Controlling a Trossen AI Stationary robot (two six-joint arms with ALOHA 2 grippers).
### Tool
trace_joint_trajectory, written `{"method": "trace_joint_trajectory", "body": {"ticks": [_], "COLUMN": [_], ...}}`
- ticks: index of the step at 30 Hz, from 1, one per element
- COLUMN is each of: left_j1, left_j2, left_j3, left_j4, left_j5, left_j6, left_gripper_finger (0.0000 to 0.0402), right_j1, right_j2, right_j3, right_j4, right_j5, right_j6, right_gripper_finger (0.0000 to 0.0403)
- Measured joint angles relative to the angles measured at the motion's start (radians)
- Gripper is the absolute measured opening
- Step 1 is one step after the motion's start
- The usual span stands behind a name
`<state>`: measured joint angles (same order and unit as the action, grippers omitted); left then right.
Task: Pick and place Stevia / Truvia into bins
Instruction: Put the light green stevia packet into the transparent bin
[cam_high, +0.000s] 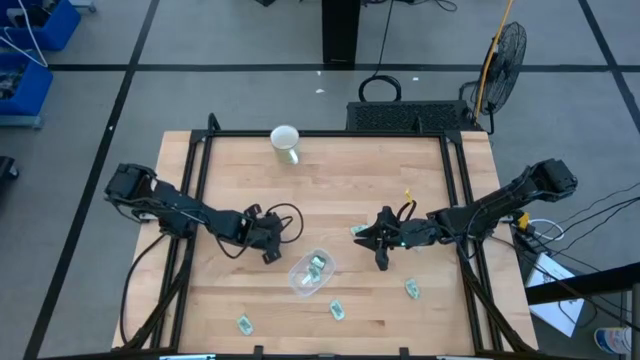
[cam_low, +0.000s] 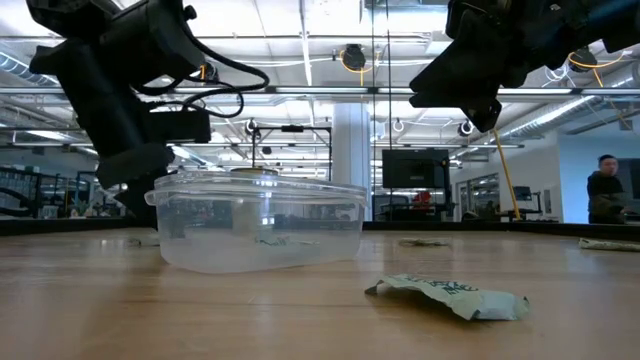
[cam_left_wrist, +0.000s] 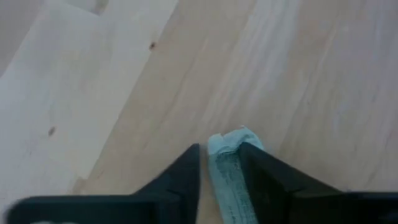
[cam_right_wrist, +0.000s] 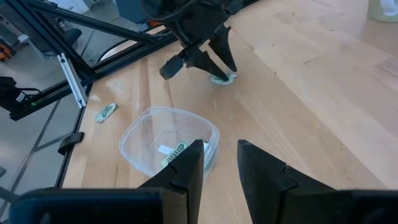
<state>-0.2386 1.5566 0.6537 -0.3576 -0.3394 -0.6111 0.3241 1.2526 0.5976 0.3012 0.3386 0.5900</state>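
Observation:
A see-through bowl (cam_high: 310, 273) (cam_low: 260, 225) (cam_right_wrist: 168, 144) sits near the table's middle front with a pale green sachet (cam_high: 317, 265) (cam_right_wrist: 175, 149) lying inside. Left of it, my left gripper (cam_high: 268, 242) (cam_left_wrist: 219, 149) (cam_right_wrist: 214, 70) points down at the table, closing on another sachet (cam_left_wrist: 229, 177). My right gripper (cam_high: 380, 245) (cam_right_wrist: 214, 163) hovers open to the right of the bowl, next to a sachet (cam_high: 358, 231) lying flat. More sachets lie flat on the wood (cam_high: 412, 289) (cam_high: 338, 310) (cam_low: 450, 295) (cam_high: 243, 323) (cam_right_wrist: 106, 112). My left gripper is closing on the sachet between its two fingers, coming from above and pointing down. The sachet's far end (cam_left_wrist: 227, 140) (cam_right_wrist: 222, 78) sticks out past the fingertips. That end is at the table top; whether it touches the wood I cannot tell.
A white mug (cam_high: 286, 143) (cam_right_wrist: 382, 9) stands at the table's far edge. A black metal frame (cam_high: 200, 160) runs along the left, right and far sides. Bare wood lies between the bowl and the mug. A person (cam_low: 606, 190) stands in the room beyond the table.

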Motion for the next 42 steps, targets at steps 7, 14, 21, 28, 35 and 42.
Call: {"method": "trace_joint_trajectory", "body": {"ticks": [7,14,21,28,35,42], "left_j1": [-0.001,-0.073,-0.165,-0.185,-0.169,-0.153], "left_j2": [-0.052,-0.069,-0.069,0.019,0.128,0.140], "left_j3": [0.028,0.155,0.196,0.196,0.195,0.196], "left_j4": [-0.008,0.070,0.265,0.363,0.395,0.389], "left_j5": [0.068,0.102,0.103,0.113,0.131,0.130], "left_j6": [0.006,0.052,0.158,0.141,0.139,0.139], "left_gripper_finger": [0.0012,0.0005,0.0004,0.0005,0.0014,0.0075], "right_j1": [0.000,-0.002,-0.003,-0.003,-0.003,-0.003], "right_j2": [0.000,0.000,0.000,0.000,0.000,0.000], "right_j3": [0.000,0.000,0.000,0.000,0.000,0.000], "right_j4": [0.000,0.009,0.008,0.008,0.014,-0.003], "right_j5": [0.000,-0.001,-0.001,-0.001,-0.001,-0.002], "right_j6": [0.000,0.000,0.000,0.000,0.000,0.000], "right_gripper_finger": [0.0093,0.0093,0.0093,0.0093,0.0093,0.0093]}}
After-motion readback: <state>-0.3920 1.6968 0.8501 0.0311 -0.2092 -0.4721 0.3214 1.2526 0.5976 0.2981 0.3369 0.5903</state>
